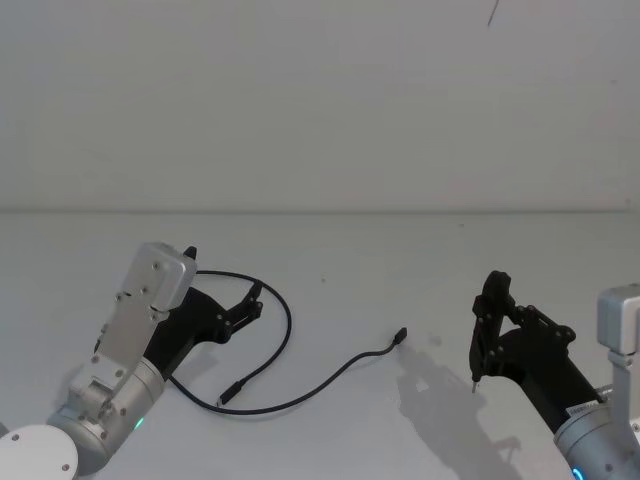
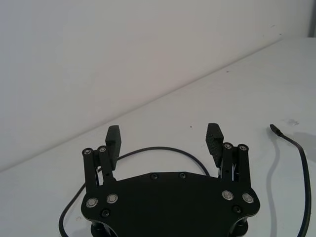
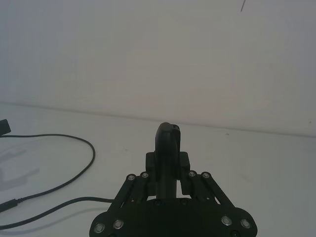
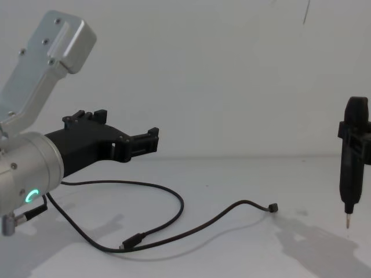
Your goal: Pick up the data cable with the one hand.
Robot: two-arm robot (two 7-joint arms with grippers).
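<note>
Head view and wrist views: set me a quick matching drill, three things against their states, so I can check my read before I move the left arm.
Things:
1. left gripper
2. right gripper
3. cable

States:
A. lying on the table, ungripped
B. shut on a pen tool
C. open, raised over the table

Pairs: 1-C, 2-B, 3-A

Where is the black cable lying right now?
In the head view the data cable lies loose on the white table, on the robot's left, looping beneath the open left gripper; its far plug reaches toward the pen-like tool in the right gripper.
</note>
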